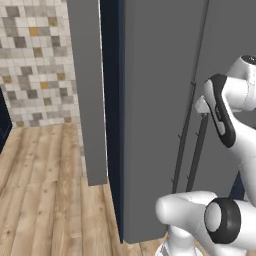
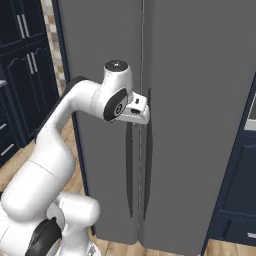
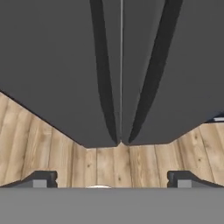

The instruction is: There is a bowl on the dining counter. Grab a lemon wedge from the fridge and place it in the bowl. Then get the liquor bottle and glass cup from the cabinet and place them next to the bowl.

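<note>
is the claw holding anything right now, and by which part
Nothing is held. The claw is open and empty, up by the fridge handles without gripping either.

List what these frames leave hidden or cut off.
- Inside of the fridge: both doors shut in every view, so no lemon wedge can be seen.
- Fridge top: cut off by the upper edge in both base views.
- Handles: upper ends cut off in the hand view.
- Open gripper: only the fingertips show, low in the hand view.
</note>
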You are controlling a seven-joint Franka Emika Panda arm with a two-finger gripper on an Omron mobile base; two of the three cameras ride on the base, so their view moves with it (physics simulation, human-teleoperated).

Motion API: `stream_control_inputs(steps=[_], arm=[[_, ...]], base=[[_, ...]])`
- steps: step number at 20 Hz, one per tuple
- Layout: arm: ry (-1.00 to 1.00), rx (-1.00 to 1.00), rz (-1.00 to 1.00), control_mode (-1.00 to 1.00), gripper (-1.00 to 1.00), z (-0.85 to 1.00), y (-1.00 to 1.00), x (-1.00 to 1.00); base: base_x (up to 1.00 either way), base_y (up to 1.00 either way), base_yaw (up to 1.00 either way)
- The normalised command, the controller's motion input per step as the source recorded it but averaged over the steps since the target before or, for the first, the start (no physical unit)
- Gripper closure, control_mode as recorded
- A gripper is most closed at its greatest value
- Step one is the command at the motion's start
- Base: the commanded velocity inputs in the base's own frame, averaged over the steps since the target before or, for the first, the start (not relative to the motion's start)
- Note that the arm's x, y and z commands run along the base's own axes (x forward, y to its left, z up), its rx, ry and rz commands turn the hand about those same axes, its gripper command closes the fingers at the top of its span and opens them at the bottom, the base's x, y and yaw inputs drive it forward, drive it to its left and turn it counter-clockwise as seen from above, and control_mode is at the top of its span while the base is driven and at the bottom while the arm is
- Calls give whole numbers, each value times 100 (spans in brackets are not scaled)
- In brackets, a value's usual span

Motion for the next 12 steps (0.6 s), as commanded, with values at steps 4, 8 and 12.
stream_control_inputs(steps=[4, 8, 12], arm=[[-2, 0, -1, -100, -100, -17, -99, 19], [-1, 1, 0, -100, -100, -21, -59, 64], [-5, 2, 0, -100, -100, -19, -15, 68]], base=[[0, 0, 0], [0, 0, 0], [0, 0, 0]])
